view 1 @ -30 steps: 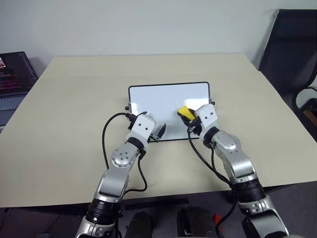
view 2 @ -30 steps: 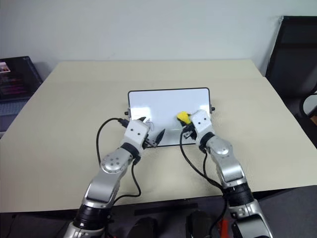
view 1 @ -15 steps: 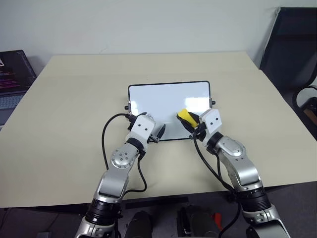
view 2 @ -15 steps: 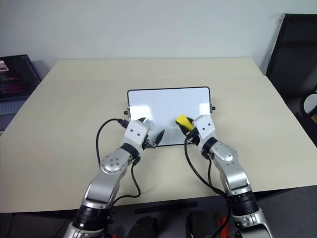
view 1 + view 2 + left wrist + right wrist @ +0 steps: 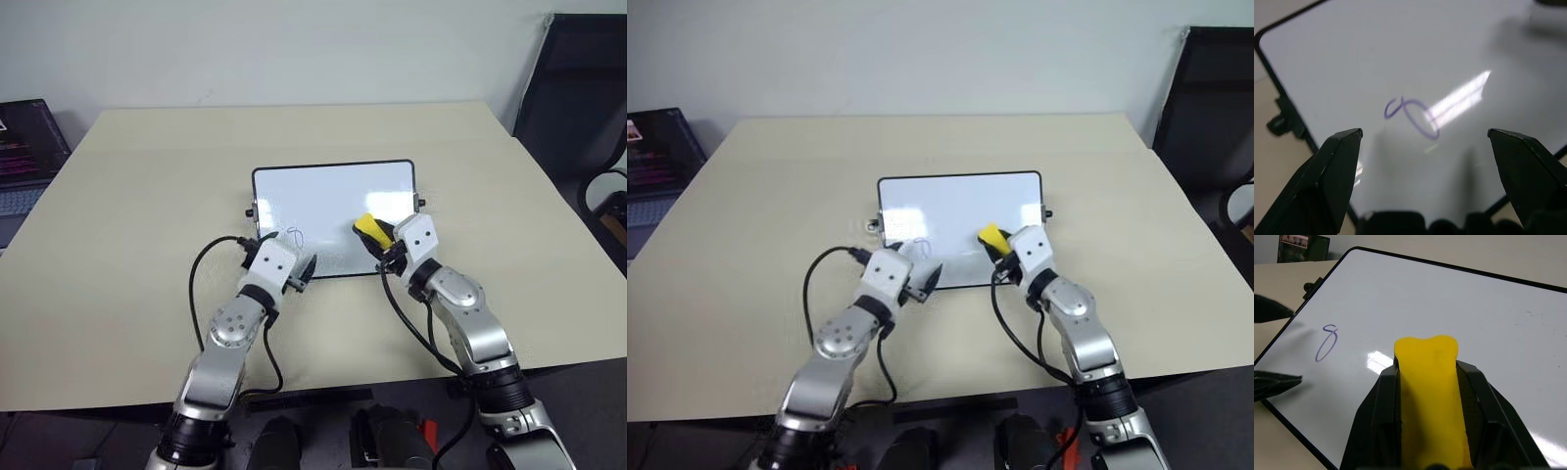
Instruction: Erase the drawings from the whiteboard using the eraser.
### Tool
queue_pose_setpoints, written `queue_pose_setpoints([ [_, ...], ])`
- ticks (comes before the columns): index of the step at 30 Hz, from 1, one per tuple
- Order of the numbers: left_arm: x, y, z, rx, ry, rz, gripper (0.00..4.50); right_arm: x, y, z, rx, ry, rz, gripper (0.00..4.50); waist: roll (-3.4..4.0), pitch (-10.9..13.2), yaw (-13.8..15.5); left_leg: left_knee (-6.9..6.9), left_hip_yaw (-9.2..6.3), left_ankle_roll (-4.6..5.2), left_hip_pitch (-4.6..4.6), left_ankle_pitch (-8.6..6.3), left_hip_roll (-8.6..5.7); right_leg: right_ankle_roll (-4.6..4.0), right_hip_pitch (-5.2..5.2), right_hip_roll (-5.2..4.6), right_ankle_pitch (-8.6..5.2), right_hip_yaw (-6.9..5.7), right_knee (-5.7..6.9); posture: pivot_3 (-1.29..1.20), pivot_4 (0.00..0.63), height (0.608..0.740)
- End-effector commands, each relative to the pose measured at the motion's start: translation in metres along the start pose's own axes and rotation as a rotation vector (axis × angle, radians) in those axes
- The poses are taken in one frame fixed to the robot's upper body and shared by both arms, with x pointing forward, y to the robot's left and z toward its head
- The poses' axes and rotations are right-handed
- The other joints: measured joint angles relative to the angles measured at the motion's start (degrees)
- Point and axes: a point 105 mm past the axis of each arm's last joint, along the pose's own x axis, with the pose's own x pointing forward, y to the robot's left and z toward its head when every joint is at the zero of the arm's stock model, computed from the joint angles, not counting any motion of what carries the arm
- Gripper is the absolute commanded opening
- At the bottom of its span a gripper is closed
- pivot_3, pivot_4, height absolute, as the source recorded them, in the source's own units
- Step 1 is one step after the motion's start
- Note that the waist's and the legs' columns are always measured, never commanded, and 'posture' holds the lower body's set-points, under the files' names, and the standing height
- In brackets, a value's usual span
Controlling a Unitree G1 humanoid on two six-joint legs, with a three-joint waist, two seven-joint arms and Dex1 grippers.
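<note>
One purplish squiggle (image 5: 1411, 116) remains on the whiteboard (image 5: 323, 191), near its left end. Just before it, the left gripper (image 5: 1425, 147) hovers with fingers spread. The right gripper (image 5: 1430, 396) pinches the eraser (image 5: 1431, 396) over the board's right part.

Camera layout: two head views, two wrist views.
From the head pair we look forward and down over the whole table (image 5: 127, 225), taking in the entire whiteboard (image 5: 333, 201). Each wrist camera sits close above that board, looking along its fingers; both share the purplish squiggle (image 5: 1413, 115) near one corner.
</note>
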Motion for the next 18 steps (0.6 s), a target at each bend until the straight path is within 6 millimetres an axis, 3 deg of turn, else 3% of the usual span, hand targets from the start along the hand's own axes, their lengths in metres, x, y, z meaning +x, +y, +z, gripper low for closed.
queue_pose_setpoints([
  [1,-0.008,0.007,0.012,0.026,-0.031,0.051,4.5,0.005,0.0,0.017,-0.024,-0.063,0.009,1.2,0.0,0.0,0.03,0.01,0.0,0.0,0.0,0.0,0.0,0.0,0.01,0.0,0.0,0.0,0.0,0.0,0.15,0.74],
  [18,-0.009,0.008,0.01,0.016,-0.006,0.075,4.5,0.016,0.006,0.028,-0.043,-0.11,0.038,1.2,0.0,0.0,0.06,0.02,0.01,0.0,0.01,0.0,0.0,0.0,0.02,0.0,0.01,0.0,0.03,0.0,0.15,0.74],
])
